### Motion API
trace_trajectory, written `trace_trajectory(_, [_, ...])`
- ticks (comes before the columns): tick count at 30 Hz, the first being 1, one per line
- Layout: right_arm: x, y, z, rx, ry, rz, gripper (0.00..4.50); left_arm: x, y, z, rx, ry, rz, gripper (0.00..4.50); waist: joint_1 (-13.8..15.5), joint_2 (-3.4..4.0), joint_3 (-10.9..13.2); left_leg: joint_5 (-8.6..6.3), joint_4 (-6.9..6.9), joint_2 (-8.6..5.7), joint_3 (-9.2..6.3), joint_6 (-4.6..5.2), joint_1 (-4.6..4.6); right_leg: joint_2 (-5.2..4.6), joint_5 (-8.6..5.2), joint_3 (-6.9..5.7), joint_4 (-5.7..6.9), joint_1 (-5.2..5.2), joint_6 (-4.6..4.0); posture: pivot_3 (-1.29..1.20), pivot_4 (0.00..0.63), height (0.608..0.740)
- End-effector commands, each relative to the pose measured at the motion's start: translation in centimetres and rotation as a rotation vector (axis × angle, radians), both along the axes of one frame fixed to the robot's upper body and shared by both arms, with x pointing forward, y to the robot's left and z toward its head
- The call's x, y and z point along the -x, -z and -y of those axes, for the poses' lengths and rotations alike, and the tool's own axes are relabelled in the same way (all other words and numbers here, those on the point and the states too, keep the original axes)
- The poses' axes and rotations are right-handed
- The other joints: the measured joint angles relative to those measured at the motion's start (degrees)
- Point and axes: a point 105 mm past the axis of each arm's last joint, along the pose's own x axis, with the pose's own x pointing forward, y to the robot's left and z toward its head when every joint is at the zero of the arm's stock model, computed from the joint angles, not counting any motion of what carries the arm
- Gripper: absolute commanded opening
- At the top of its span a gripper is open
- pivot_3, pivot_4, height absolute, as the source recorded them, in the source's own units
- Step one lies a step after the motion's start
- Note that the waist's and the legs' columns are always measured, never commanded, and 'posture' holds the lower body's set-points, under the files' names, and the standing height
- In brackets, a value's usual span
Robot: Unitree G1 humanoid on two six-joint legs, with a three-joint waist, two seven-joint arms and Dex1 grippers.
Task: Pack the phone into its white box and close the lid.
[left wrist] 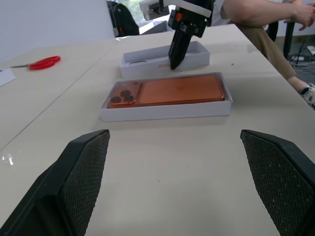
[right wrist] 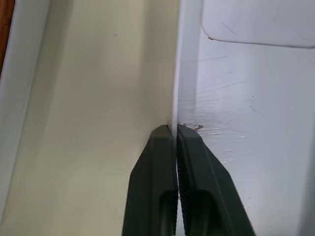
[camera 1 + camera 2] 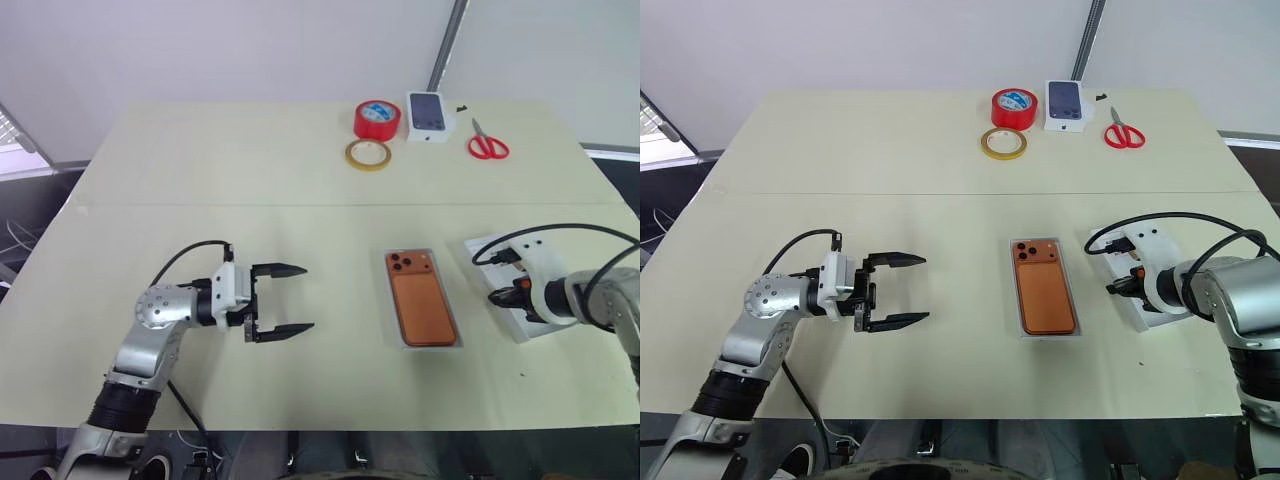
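So the phone (image 3: 422, 298) is already laid face down in the white box (image 3: 391, 262), roughly mid-desk, camera bump toward the far side. The lid (image 1: 197, 50) is sat just to the right of it, open side up, and its near wall is being pinched by the right end effector (image 2: 175, 129), whose fingers are seen pressed together on that thin cardboard edge. The left end effector (image 3: 282, 300) is held wide open with nothing in it, pointed sideways at the box from a fair way off. What could go wrong: that grip is taken on one thin wall only, so the lid could be swung, twisted or dropped once it's lifted, and the wall could get bent. The lid also has to be flipped over before it's lowered, and with such a snug fit a corner could be caught on the tray rim. The tray isn't braced by anything, so it might be shoved along the desk (image 3: 250, 190) instead of being capped.
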Motion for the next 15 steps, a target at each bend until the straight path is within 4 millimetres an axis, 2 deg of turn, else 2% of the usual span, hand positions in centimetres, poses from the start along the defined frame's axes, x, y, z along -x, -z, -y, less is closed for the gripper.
trace_trajectory(1, [-0.3, -0.2, 0.4, -0.015, 0.057, 0.021, 0.04, 0.0, -0.8, 0.1, 0.004, 0.006, 0.035, 4.5, -0.1, 0.0, 0.0, 0.0, 0.0, 0.0, 0.0, 0.0, 0.0, 0.0, 0.0, 0.0, 0.0, 0.0, 0.0, 0.0, 0.15, 0.74])
trace_trajectory(5, [-0.6, -1.0, -0.5, -0.168, 0.08, 0.066, 0.04, -0.5, -1.0, 0.2, 0.002, 0.004, 0.037, 4.5, -0.2, 0.0, 0.0, 0.0, 0.0, 0.01, 0.0, 0.0, 0.0, 0.0, 0.0, 0.0, 0.01, -0.01, 0.0, 0.0, 0.15, 0.74])
trace_trajectory(12, [-1.5, -2.7, -2.4, -0.295, 0.04, 0.167, 0.04, -0.9, -1.1, 0.3, 0.0, 0.004, 0.036, 4.5, -0.8, 0.04, 0.0, 0.0, -0.02, 0.01, 0.01, 0.0, -0.01, 0.01, 0.0, 0.0, 0.02, -0.04, 0.0, 0.0, 0.15, 0.74])
trace_trajectory(15, [-2.6, -4.8, -3.8, -0.386, 0.016, 0.275, 0.04, -1.2, -1.3, 0.3, -0.004, 0.004, 0.036, 4.5, -1.1, 0.05, 0.0, 0.0, -0.02, 0.01, 0.0, 0.0, -0.01, 0.01, 0.0, 0.0, 0.03, -0.03, 0.0, 0.0, 0.15, 0.74])
